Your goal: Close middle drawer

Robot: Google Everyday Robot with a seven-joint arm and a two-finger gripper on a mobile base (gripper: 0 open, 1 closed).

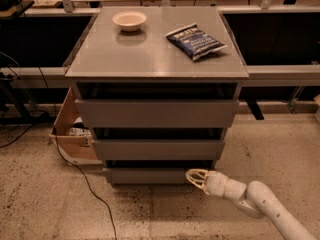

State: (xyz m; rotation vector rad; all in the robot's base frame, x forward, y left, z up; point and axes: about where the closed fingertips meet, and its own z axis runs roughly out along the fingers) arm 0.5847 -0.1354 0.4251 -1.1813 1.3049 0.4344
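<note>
A pale round bowl [129, 20] stands near the back left of the grey surface [150, 61]. A dark blue snack bag [195, 41] lies flat towards the back right, well apart from it. Below the top sit the tallest drawer front [156, 113] and, lowest of all, the shortest one [145, 175]. An open cardboard box [70, 134] (something pale lies inside) leans against the cabinet's left side. A black cable [87, 186] trails over the speckled floor [45, 204]. The gripper [193, 178] is just beside the shortest front's right end.
</note>
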